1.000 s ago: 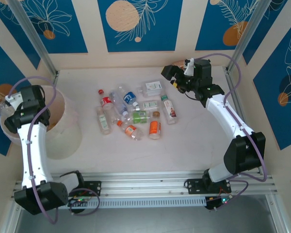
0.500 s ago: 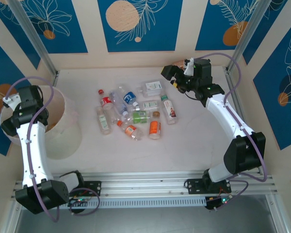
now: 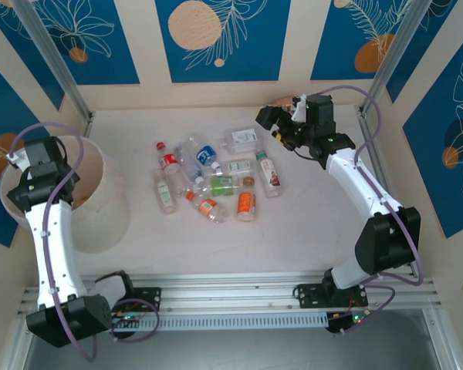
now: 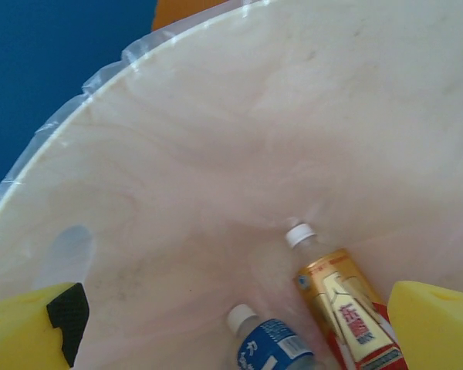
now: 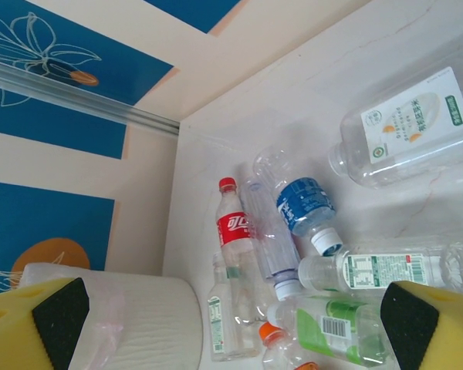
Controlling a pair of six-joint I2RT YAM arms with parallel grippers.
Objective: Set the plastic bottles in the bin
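Note:
My left gripper (image 4: 233, 327) hangs open over the bin (image 4: 216, 154), with nothing between its yellow fingers (image 4: 31, 327). On the bin's floor lie a gold-and-red labelled bottle (image 4: 343, 308) and a blue-labelled bottle (image 4: 270, 343). Several more plastic bottles lie in a cluster mid-table, among them a red-labelled one (image 3: 167, 160), a blue-labelled one (image 3: 207, 156) and a green-labelled one (image 3: 222, 184). My right gripper (image 3: 274, 123) is raised at the far right of the cluster, open and empty (image 5: 231, 324). The pale bin (image 3: 108, 208) stands at the table's left.
A big clear bottle with a white label (image 3: 243, 139) lies nearest my right gripper. Two orange-labelled bottles (image 3: 246, 203) lie at the cluster's near side. Walls and metal posts (image 3: 62, 69) close in the table's back and sides.
My left gripper has opened wide above the bin, and the clear bottle seen at its tip a second ago is gone from it. The right arm has barely moved.

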